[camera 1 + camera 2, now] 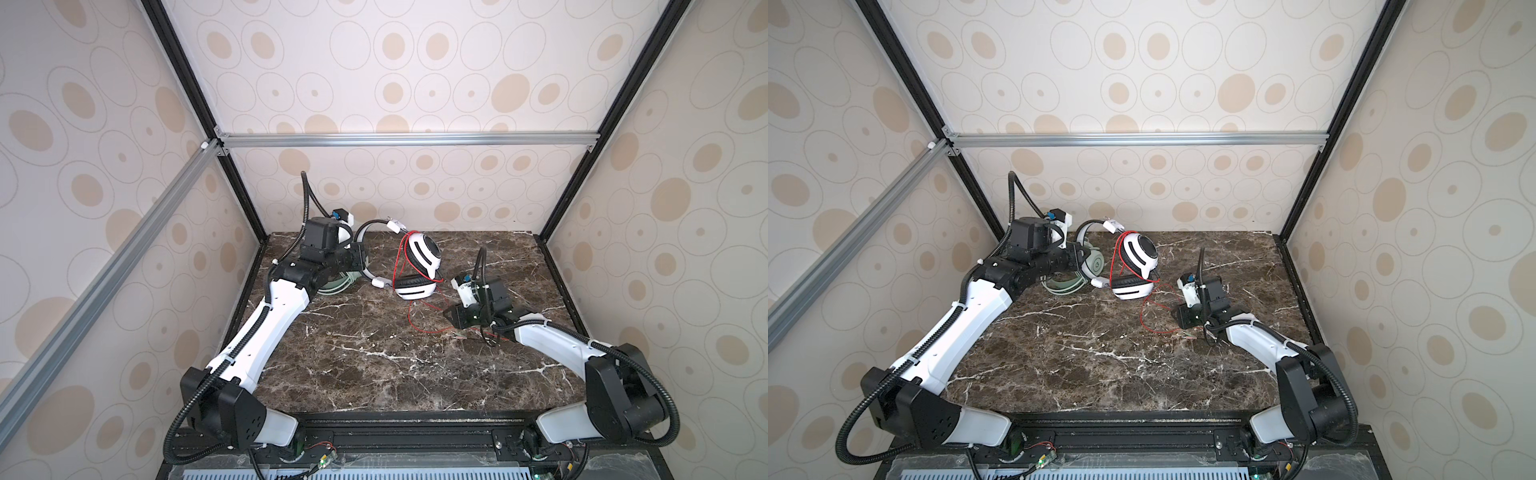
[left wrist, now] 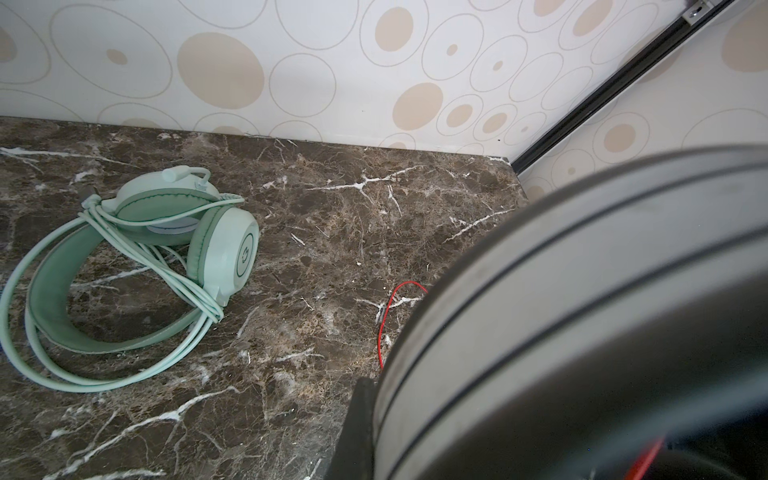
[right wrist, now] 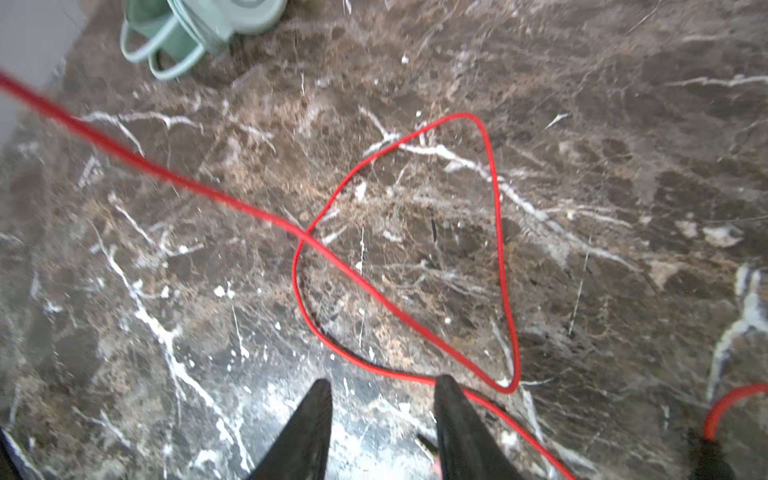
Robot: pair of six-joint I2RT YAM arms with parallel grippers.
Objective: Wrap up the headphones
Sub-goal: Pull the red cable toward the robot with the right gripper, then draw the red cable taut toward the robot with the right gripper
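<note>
Red cable [image 3: 496,232] loop lies just ahead of the right jaws.
Right jaws stand apart over the surface [image 1: 374,374], the cable crossing by one tip; left jaws are clamped on the band of the white headset [image 1: 424,255], farther back.

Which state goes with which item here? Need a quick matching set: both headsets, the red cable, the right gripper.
Items
1. mint-green headset
2. white-and-black headset
3. red cable
4. right gripper

States
A. open, jaws apart just above the table
B. lying flat, its own cable wound round it
C. partly draped over the ear cups, the rest in a loose loop on the table
D. band held by the shut left gripper

Pairs: 1-B, 2-D, 3-C, 4-A
</note>
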